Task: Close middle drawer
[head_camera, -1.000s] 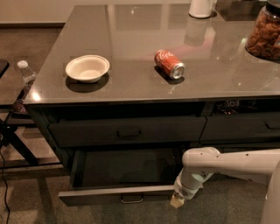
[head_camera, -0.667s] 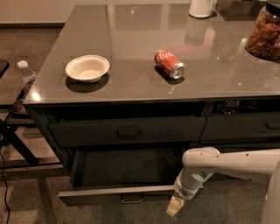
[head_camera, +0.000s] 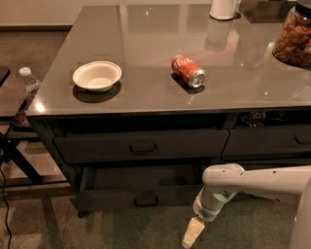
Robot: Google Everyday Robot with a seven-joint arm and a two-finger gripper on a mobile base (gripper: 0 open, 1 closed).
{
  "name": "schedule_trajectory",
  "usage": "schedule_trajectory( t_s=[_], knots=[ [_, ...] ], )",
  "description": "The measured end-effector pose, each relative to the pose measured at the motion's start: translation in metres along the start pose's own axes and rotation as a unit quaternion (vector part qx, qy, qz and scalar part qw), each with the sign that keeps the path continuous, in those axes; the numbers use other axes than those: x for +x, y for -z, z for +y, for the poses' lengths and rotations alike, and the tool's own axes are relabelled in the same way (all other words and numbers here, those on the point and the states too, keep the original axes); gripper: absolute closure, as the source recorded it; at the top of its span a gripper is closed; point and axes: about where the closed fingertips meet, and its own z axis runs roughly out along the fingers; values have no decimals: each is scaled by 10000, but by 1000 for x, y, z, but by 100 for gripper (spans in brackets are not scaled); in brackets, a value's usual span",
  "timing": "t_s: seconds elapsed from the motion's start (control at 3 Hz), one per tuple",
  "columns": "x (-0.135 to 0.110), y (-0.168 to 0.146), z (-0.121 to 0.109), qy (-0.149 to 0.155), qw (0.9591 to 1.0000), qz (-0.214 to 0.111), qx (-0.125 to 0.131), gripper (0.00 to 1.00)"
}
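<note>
The middle drawer [head_camera: 112, 199] is the wide dark drawer under the counter, below the taller top drawer [head_camera: 97, 146]. Its flat front with a small central handle [head_camera: 146, 200] stands about halfway out of the cabinet, and a strip of dark inside shows above it. My gripper [head_camera: 192, 233] hangs low on the white arm [head_camera: 252, 182], near the floor, just in front of and below the drawer's right end. It is apart from the drawer front and holds nothing that I can see.
On the grey counter [head_camera: 146, 97] are a white bowl [head_camera: 97, 75], a red soda can [head_camera: 188, 71] on its side, a jar of snacks [head_camera: 294, 36] and a white vessel [head_camera: 223, 8]. A water bottle [head_camera: 28, 85] stands on a side stand at left. Carpet lies in front.
The middle drawer has slid inward from well open to about half open. My gripper has stayed at about the same height, and the drawer front has moved away from it.
</note>
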Motion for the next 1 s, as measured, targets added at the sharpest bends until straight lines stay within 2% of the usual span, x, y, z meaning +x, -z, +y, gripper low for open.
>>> schedule_trajectory(
  t_s=[0.33, 1.0],
  knots=[
    [0, 0, 0, 0, 10000, 0, 0, 19],
    [-3, 0, -4, 17, 10000, 13, 68, 65]
  ],
)
